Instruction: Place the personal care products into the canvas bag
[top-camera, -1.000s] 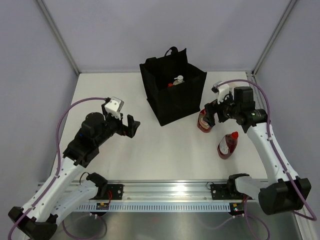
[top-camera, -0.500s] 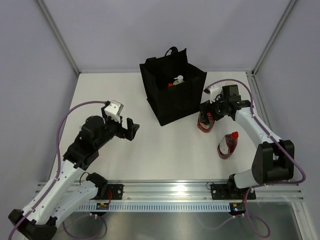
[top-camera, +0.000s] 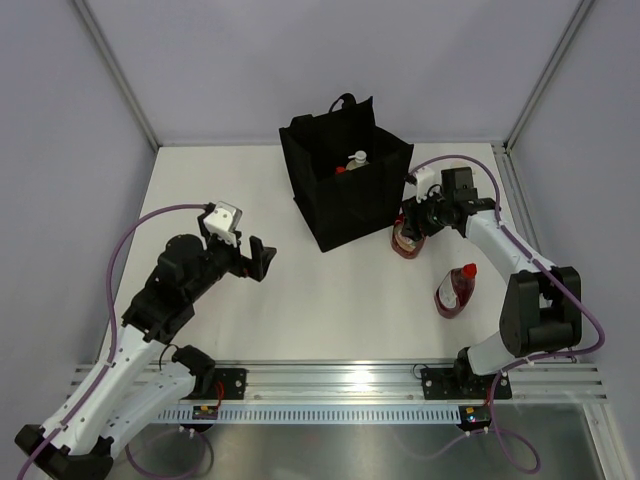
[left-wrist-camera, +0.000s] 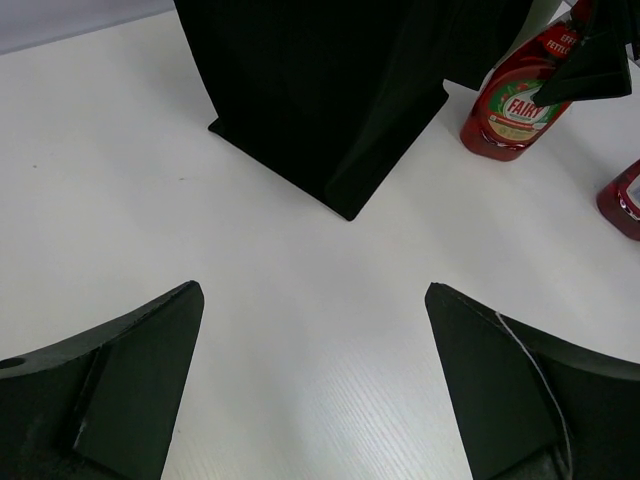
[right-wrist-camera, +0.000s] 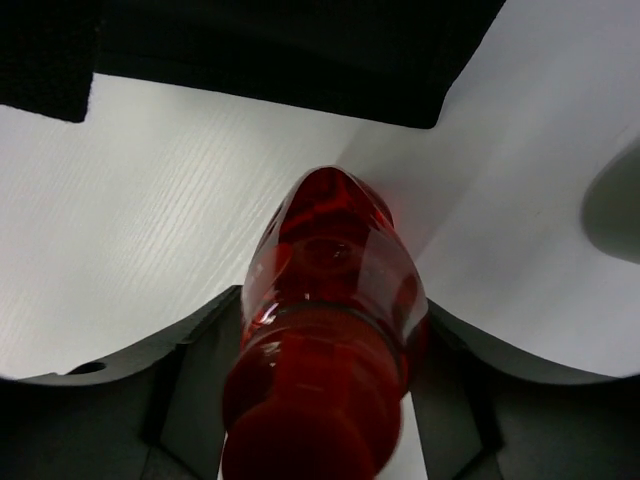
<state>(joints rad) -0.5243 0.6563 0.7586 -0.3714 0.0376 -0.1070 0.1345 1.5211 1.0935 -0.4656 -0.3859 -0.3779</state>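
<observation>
— Now, the dark red bottle is clamped near its top by the right gripper, upright on the table just beside the canvas bag.
— And the left gripper?
— Held wide open, well apart from it.

Overhead view looks down; both close wrist views share the red bottle.

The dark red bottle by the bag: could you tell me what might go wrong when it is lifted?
1. The right end effector grips the dark red bottle high, near its neck; the smooth, tapered body could slip or swing.
2. The canvas bag stands right beside it; a low lift may catch the bag wall and shift it.
</observation>
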